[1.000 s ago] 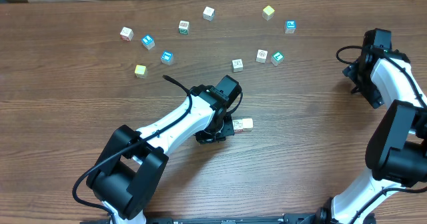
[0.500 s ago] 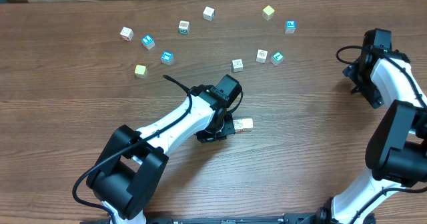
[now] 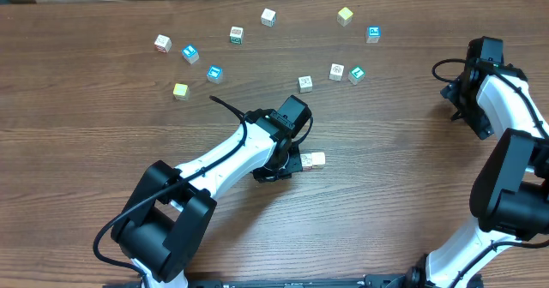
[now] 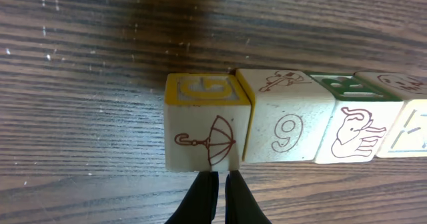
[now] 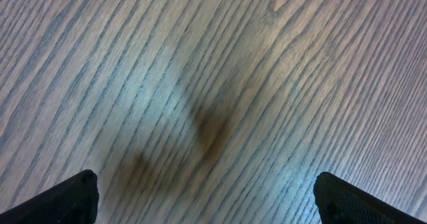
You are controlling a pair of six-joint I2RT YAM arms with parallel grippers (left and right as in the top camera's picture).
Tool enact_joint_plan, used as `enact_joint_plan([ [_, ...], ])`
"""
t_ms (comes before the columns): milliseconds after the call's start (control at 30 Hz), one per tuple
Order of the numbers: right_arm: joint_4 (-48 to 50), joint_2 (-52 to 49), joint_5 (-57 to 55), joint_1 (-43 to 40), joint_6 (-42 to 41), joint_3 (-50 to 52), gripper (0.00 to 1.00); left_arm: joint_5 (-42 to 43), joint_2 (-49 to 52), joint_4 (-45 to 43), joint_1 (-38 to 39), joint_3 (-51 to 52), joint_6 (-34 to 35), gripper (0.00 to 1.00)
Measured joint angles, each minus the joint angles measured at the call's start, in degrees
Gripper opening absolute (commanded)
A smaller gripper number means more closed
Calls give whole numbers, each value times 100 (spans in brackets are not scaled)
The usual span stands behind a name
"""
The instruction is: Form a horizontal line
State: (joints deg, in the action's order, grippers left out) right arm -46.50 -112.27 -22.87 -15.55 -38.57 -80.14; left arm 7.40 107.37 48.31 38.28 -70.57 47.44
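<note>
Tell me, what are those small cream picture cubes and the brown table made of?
Row of small cream picture cubes: probably painted wood, matte, with printed drawings and rounded edges. Brown table: grained wood or laminate, slight sheen; cannot tell which.

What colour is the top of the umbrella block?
The umbrella block has a yellow top, clearest in the left wrist view.

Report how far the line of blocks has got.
Done: four blocks sit touching in a straight row. In hand: the shut left claw points at the umbrella block, holding nothing. Left: perhaps the loose blocks scattered farther back; the right claw hangs open over the table.
</note>
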Motion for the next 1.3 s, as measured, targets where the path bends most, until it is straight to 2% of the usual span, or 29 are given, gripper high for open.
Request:
enact_joint_plan([
  [1300, -2, 0, 0, 0, 0, 0, 100, -61, 0, -74, 0, 0, 0, 4],
])
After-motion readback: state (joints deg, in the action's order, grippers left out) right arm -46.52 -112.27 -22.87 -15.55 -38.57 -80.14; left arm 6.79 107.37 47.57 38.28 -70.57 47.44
